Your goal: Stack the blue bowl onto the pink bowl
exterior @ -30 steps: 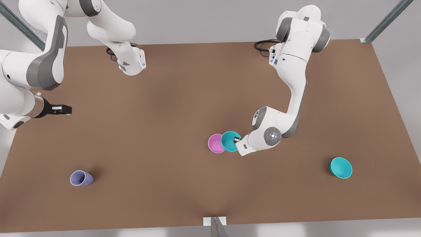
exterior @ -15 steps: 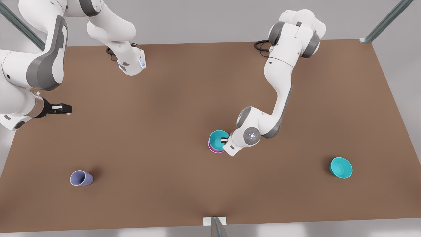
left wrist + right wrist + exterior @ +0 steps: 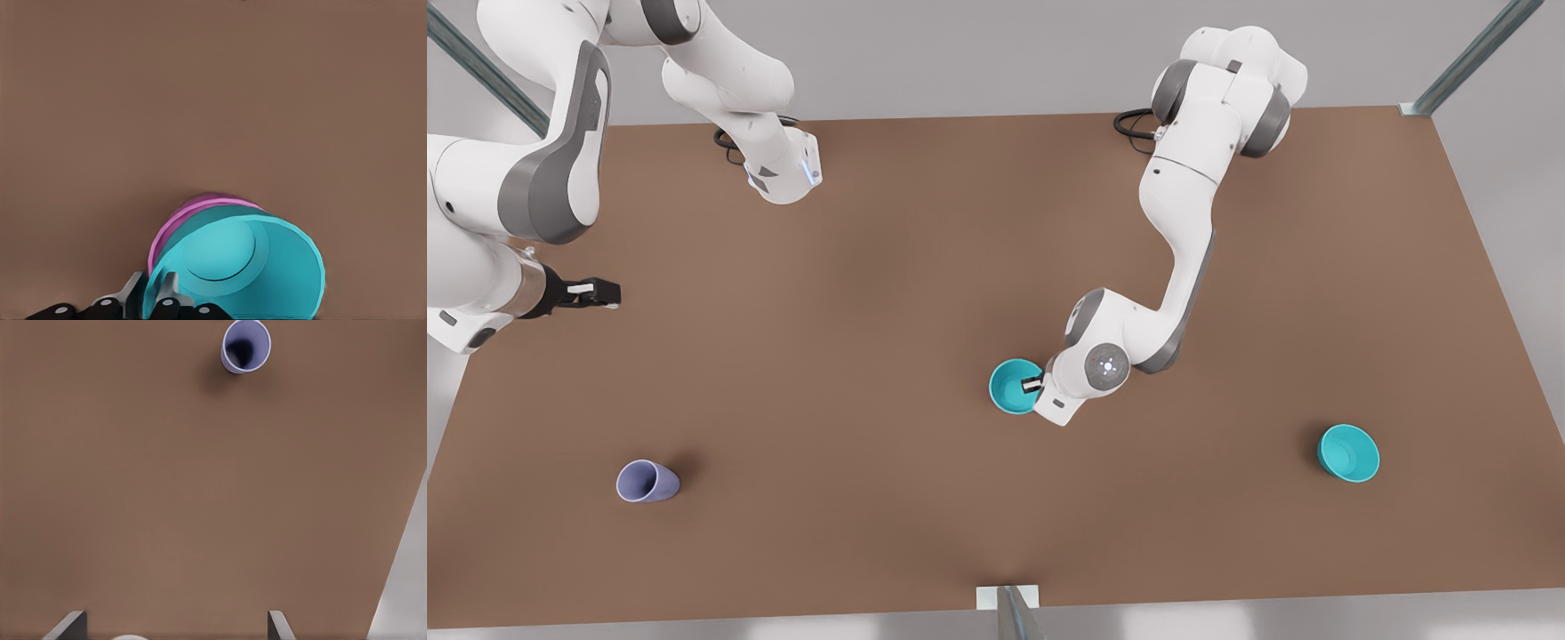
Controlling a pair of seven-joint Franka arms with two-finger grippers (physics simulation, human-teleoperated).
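The blue bowl (image 3: 1014, 388) sits nested in the pink bowl, near the table's middle. From the front the pink bowl is hidden under it. In the left wrist view the pink bowl (image 3: 192, 209) shows as a rim band behind the blue bowl (image 3: 240, 267). My left gripper (image 3: 1033, 386) (image 3: 152, 295) is shut on the blue bowl's rim, one finger inside and one outside. My right gripper (image 3: 600, 292) (image 3: 175, 619) waits open above the table at the front view's left edge, holding nothing.
A second teal bowl (image 3: 1349, 452) stands alone at the front view's right. A lavender-blue cup (image 3: 647, 481) (image 3: 246, 345) stands at the lower left. The brown table (image 3: 871, 293) spreads wide between them.
My left gripper carried the blue bowl toward the front view's left, over the pink bowl, then lowered it in. The pink bowl no longer shows from the front. The right arm stayed still.
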